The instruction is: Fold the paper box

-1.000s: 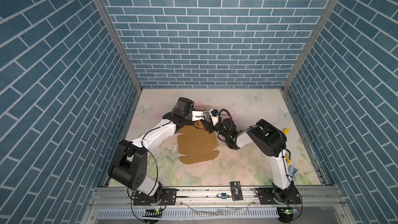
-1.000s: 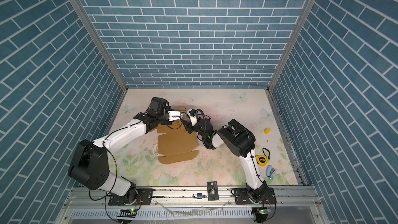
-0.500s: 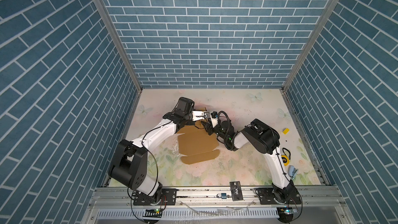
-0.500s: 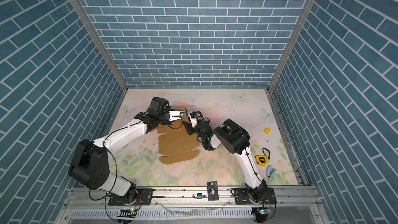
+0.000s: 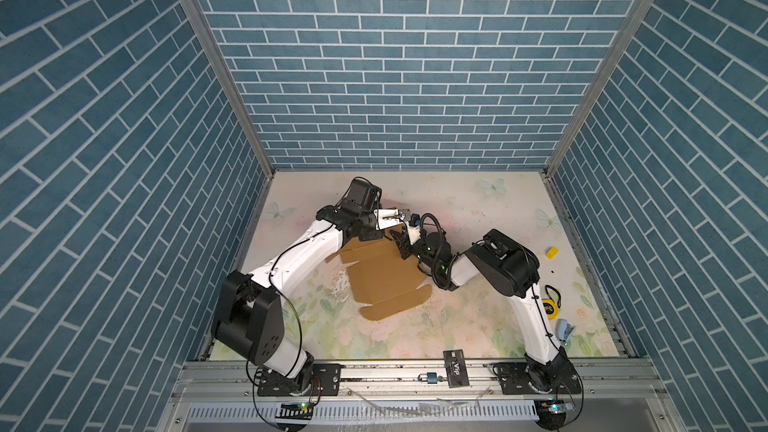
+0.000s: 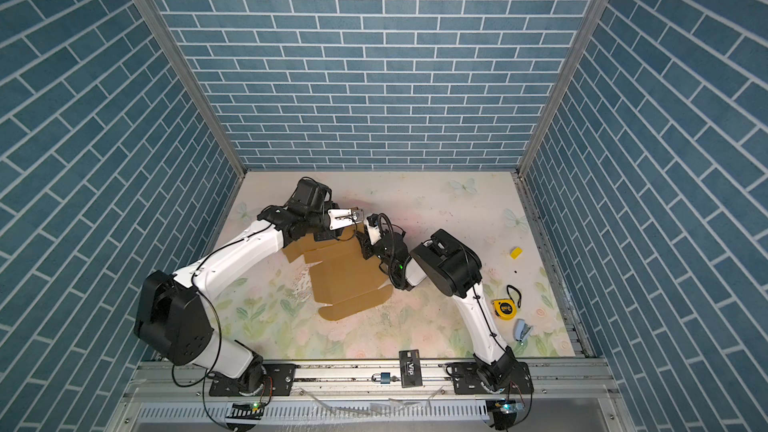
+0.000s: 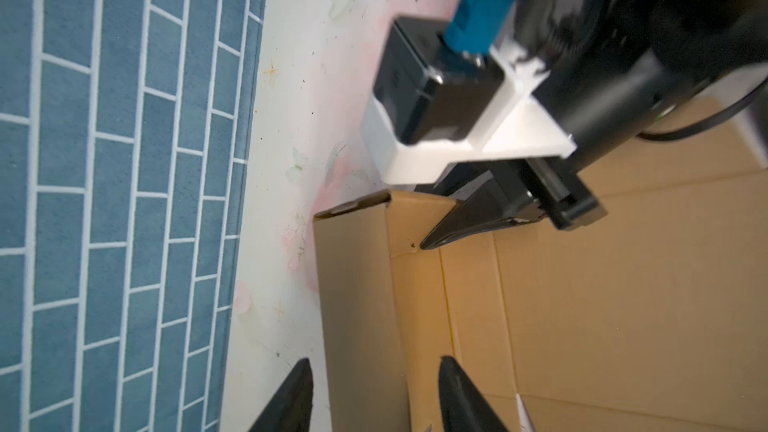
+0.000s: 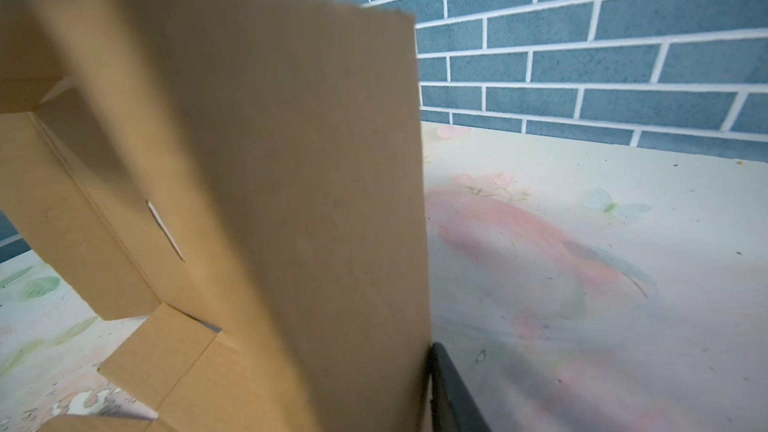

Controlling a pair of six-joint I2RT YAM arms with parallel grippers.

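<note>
Straddling the paper box [image 7: 582, 305], the left tool [image 7: 374, 361] gaped; wrist views showed the right tool [image 7: 432, 238] pinching its flap [image 8: 291, 201].

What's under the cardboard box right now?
The box lies on the floral table, and only table shows around its edges. Whatever is directly beneath the sheet is covered and cannot be seen.

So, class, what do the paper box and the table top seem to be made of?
The paper box: cardboard, probably corrugated. It is matt tan and unprinted, with thick cut edges and pressed creases. The table top: probably a printed sheet, pale with flowers and butterflies, scuffed in places; what lies beneath is hidden.
</note>
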